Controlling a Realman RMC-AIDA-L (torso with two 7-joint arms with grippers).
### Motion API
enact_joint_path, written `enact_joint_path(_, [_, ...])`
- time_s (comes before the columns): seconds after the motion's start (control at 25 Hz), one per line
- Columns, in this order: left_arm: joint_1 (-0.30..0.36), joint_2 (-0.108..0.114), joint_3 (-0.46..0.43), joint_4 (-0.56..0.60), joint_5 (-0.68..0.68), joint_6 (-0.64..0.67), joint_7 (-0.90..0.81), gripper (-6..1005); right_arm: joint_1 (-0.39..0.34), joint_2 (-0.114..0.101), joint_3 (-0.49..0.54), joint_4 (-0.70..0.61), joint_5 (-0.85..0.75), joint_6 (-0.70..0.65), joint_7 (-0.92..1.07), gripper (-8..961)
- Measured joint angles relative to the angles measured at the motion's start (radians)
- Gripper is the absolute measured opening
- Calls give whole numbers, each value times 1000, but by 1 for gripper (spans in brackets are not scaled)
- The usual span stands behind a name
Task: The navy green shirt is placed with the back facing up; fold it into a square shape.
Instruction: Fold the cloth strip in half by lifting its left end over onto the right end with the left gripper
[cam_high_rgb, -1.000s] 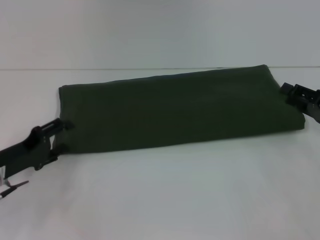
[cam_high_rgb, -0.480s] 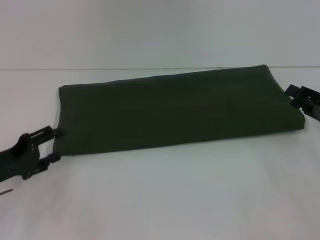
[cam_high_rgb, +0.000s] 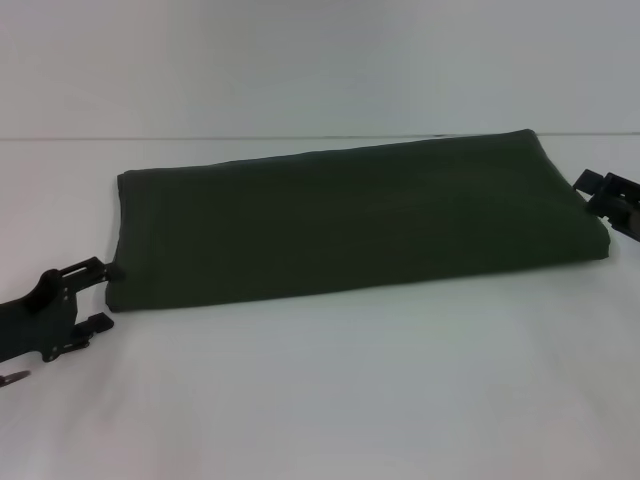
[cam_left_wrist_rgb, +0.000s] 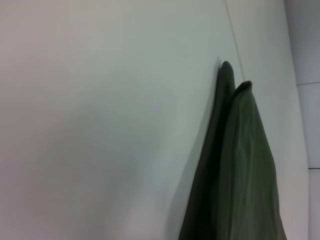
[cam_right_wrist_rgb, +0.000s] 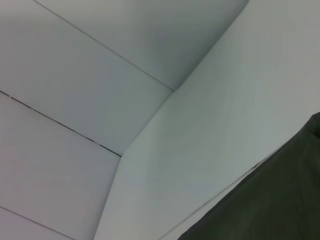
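The navy green shirt (cam_high_rgb: 350, 220) lies folded into a long flat band across the white table (cam_high_rgb: 350, 400), plain side up, with no lettering showing. My left gripper (cam_high_rgb: 103, 295) is open and empty just off the shirt's left end, its upper fingertip close to the cloth's edge. My right gripper (cam_high_rgb: 592, 195) is open at the shirt's right end, just beside the cloth. The left wrist view shows the shirt's folded layers (cam_left_wrist_rgb: 240, 165) edge-on. The right wrist view shows a corner of the shirt (cam_right_wrist_rgb: 270, 205).
The table's far edge (cam_high_rgb: 200, 137) runs behind the shirt, with a pale wall beyond it. Bare white tabletop lies in front of the shirt.
My left gripper has drawn back to the left and down, away from the shirt's left end. My right gripper has moved slightly right. The shirt has stayed put.
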Motion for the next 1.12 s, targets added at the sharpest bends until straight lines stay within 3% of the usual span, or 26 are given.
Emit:
enact_joint_path(0.76, [-70, 3, 7, -80, -15, -98, 44, 793, -4, 3, 16, 12, 1, 1, 1, 566])
enact_joint_path(0.96, [-67, -12, -14, -86, -140, -9, 227, 792, -4, 3, 27, 12, 1, -3, 4, 566])
enact_joint_path(1.12, [-45, -6, -10, -87, -132, 26, 210, 792, -3, 2, 27, 15, 1, 3, 4, 566])
